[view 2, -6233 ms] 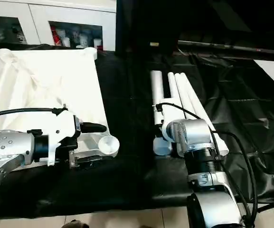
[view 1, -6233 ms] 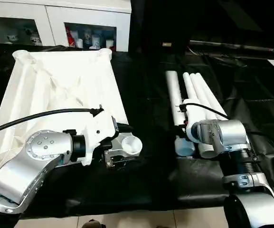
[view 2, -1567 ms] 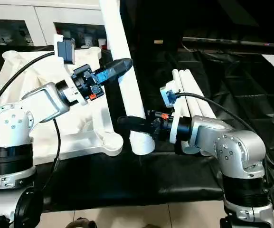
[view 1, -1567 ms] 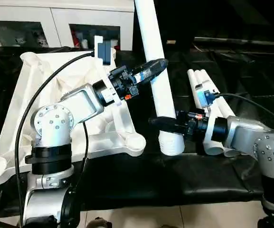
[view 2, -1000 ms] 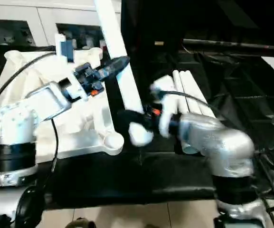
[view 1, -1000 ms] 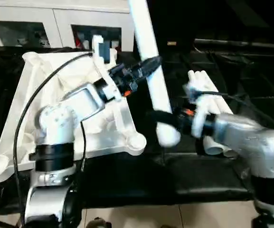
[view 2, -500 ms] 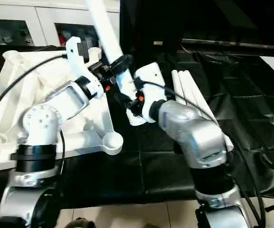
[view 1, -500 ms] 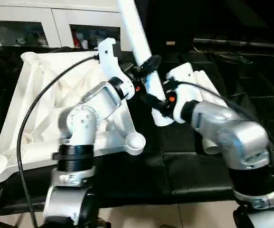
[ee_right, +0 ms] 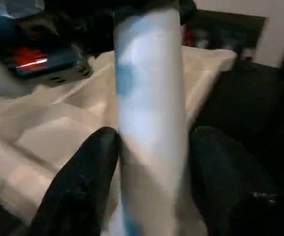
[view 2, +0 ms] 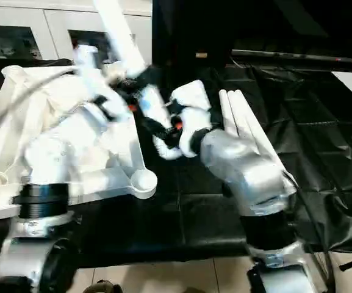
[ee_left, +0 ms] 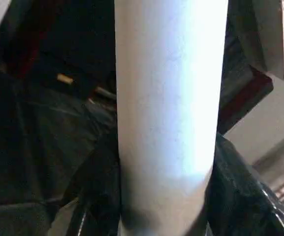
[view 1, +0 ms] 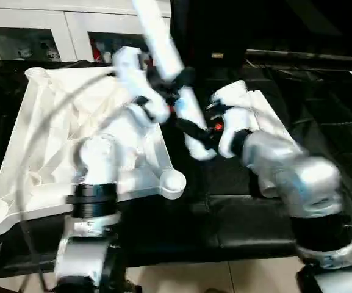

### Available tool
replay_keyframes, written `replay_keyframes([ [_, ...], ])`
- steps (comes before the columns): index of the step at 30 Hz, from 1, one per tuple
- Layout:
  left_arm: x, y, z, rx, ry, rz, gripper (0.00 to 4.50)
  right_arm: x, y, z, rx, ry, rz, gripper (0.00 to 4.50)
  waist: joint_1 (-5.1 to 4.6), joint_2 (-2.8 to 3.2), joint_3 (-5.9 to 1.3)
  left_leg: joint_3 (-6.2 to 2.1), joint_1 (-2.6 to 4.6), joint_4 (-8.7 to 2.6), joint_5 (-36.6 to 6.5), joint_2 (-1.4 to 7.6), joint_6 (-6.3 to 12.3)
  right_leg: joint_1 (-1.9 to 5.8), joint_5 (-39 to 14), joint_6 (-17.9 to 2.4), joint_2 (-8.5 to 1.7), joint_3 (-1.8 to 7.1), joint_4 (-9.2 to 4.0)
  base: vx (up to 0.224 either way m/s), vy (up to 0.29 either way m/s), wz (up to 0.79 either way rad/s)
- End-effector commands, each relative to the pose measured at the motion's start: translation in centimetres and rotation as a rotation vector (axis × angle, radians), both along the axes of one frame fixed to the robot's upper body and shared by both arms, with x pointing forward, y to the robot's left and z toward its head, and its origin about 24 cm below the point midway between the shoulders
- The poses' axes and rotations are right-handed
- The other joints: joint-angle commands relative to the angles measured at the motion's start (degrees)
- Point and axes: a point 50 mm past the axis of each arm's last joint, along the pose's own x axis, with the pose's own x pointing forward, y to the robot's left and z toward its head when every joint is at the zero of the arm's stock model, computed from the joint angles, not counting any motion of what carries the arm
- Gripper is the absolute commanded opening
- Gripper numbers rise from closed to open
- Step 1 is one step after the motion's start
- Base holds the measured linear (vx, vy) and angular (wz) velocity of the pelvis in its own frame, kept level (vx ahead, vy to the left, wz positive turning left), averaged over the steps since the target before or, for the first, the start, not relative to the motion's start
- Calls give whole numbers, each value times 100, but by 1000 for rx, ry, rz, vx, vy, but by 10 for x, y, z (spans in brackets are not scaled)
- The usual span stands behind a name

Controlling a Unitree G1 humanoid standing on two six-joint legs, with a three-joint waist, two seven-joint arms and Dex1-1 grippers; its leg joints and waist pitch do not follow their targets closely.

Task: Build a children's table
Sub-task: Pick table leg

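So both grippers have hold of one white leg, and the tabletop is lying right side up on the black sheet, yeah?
Not quite. Both grippers, left and right, do hold one leg, but the tabletop lies upside down: the left eye view shows its ribbed underside and a round corner socket facing up. It does rest on the black sheet.

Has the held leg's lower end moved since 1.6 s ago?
Yes. The leg, clamped by both grippers, has its lower end lifted off the black sheet and shifted away from the robot; it now hangs beside the tabletop, level with its middle.
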Motion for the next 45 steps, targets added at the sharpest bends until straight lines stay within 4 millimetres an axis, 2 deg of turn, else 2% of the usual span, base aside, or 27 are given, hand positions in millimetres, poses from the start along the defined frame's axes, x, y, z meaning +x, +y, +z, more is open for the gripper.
replay_keyframes([
  [1,-4,-6,1,17,-20,-59,188,-3,-4,2,13,15,33,303,23,-1,-471,-145,128,-326,-242,369,27,311,364,-1158,-514,278,-395,0,0,0],
  [4,-16,-6,-1,76,-86,-271,188,-13,-16,4,-3,83,158,303,68,7,-475,-145,150,-325,-230,371,35,309,202,-1177,-516,271,-390,0,0,0],
  [5,-21,-4,-1,73,-98,-350,188,-17,-20,6,14,108,194,303,70,11,-464,-137,138,-331,-209,373,18,293,217,-1192,-511,272,-377,0,0,0],
  [8,-31,-5,6,56,-135,-458,188,-20,-24,8,24,133,225,303,82,5,-470,-127,146,-324,-273,372,-1,287,117,-1307,-528,267,-386,0,0,0],
  [11,-45,-8,17,5,-195,-595,188,-27,-26,6,17,170,279,303,101,-4,-458,-122,147,-329,-346,380,-54,284,-96,-1345,-541,268,-404,0,0,0],
  [13,-47,-8,18,3,-208,-618,188,-29,-26,5,11,179,291,303,100,-3,-445,-122,143,-335,-393,382,-68,274,-211,-1320,-531,271,-420,0,0,0],
  [14,-46,-8,18,8,-208,-614,188,-30,-26,2,-5,195,294,303,106,-13,-445,-120,141,-336,-397,375,-73,280,-297,-1262,-530,274,-435,0,0,0],
  [16,-42,-7,17,-6,-206,-601,188,-31,-27,-4,-27,229,285,270,112,2,-445,-120,152,-335,-413,372,-100,267,-416,-1193,-524,278,-447,0,0,0],
  [20,-42,-5,16,-28,-204,-600,188,-32,-27,-10,-21,261,272,267,133,-5,-447,-131,159,-349,-510,377,-183,254,-638,-1105,-530,275,-467,0,0,0],
  [21,-43,-6,16,-34,-204,-603,188,-31,-28,-10,-20,263,262,234,132,-17,-449,-131,152,-350,-492,377,-188,258,-623,-1099,-531,275,-465,0,0,0],
  [24,-44,-6,17,-43,-207,-612,188,-29,-28,-10,-8,266,239,227,133,-12,-450,-130,148,-345,-506,372,-196,250,-653,-1074,-534,279,-468,0,0,0],
  [26,-43,-6,16,-39,-209,-608,188,-26,-28,-9,5,258,226,198,136,-15,-456,-129,142,-342,-438,370,-182,250,-565,-1079,-532,277,-459,0,0,0],
  [29,-39,-5,14,-21,-199,-577,188,-23,-27,-9,10,245,202,192,129,-13,-457,-131,137,-346,-406,367,-170,247,-495,-1090,-523,270,-450,0,0,0],
  [30,-36,-5,13,4,-188,-546,223,-21,-26,-9,9,242,185,191,133,-5,-461,-130,143,-345,-404,369,-174,245,-468,-1092,-523,270,-448,0,0,0],
  [32,-34,-5,12,25,-182,-520,258,-20,-25,-9,7,241,167,190,130,-5,-456,-130,141,-351,-431,371,-195,244,-510,-1083,-528,272,-456,0,0,0],
  [33,-27,-6,12,19,-149,-435,258,-15,-19,-8,20,231,117,190,139,10,-455,-135,143,-352,-436,372,-213,244,-520,-1077,-530,271,-455,0,0,0],
  [34,-26,-6,12,16,-137,-416,260,-14,-18,-7,23,228,107,190,114,5,-454,-134,139,-349,-435,358,-264,225,-505,-1114,-522,266,-456,0,0,0],
  [35,-22,-9,11,41,-118,-352,260,-11,-13,-7,32,223,83,190,110,-2,-464,-131,145,-349,-460,362,-275,240,-532,-1116,-521,265,-456,0,0,0],
  [36,-22,-9,10,42,-115,-346,275,-11,-13,-7,31,222,80,190,118,-14,-458,-135,148,-348,-487,375,-287,236,-542,-1117,-536,275,-460,0,0,0],
  [37,-15,-13,8,44,-72,-241,289,-7,-8,-6,25,211,30,190,129,6,-461,-145,141,-355,-475,374,-297,251,-539,-1101,-541,271,-453,0,0,0],
  [38,-12,-14,6,29,-58,-193,298,-6,-6,-5,21,205,9,190,131,-15,-468,-139,145,-354,-474,370,-312,259,-504,-1055,-536,275,-470,0,0,0],
  [42,-8,-21,-1,19,-13,-108,313,-1,0,-5,-26,177,-58,190,121,-4,-470,-144,129,-359,-391,362,-310,259,-283,-945,-509,275,-458,0,0,0],
  [45,-6,-27,-5,16,15,-56,313,0,8,-5,-69,148,-99,190,121,-17,-472,-145,126,-352,-381,359,-304,270,-243,-900,-526,280,-459,0,0,0],
])
